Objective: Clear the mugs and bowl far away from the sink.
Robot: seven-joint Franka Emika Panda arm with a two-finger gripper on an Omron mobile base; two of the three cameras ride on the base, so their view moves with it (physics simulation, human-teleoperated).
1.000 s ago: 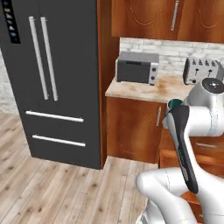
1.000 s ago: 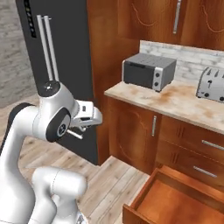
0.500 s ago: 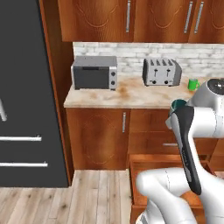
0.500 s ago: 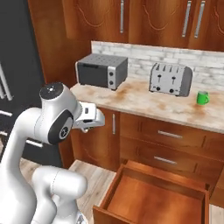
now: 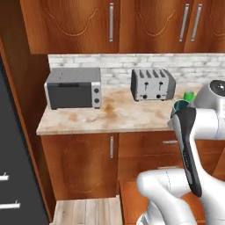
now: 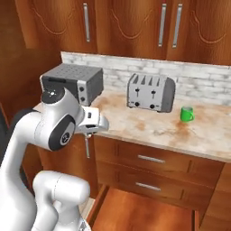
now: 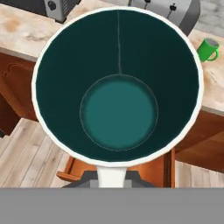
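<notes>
A mug (image 7: 118, 83) with a white rim and a dark teal inside faces the hand view, and its mouth covers most of that view. My gripper (image 6: 99, 122) is shut on it, in the air in front of the counter (image 6: 149, 131) at about counter height. A patch of the mug's teal inside (image 5: 179, 105) shows beside my arm in the left base view. The bright green mug (image 6: 186, 113) stands upright on the counter, right of the toaster, also seen as the green mug (image 7: 208, 49) and the green mug (image 5: 189, 95). The bowl and the sink are out of view.
A grey toaster oven (image 5: 72, 88) stands at the counter's left end and a silver four-slot toaster (image 5: 152, 84) to its right. Below the counter a wooden drawer (image 6: 144, 212) stands pulled open. A dark fridge (image 5: 13, 176) is at the far left. Wall cabinets hang above.
The whole picture has slid left as the base moved: the fridge has nearly left the view and the toaster and green mug have come in. The gripper still holds the teal-lined mug.
</notes>
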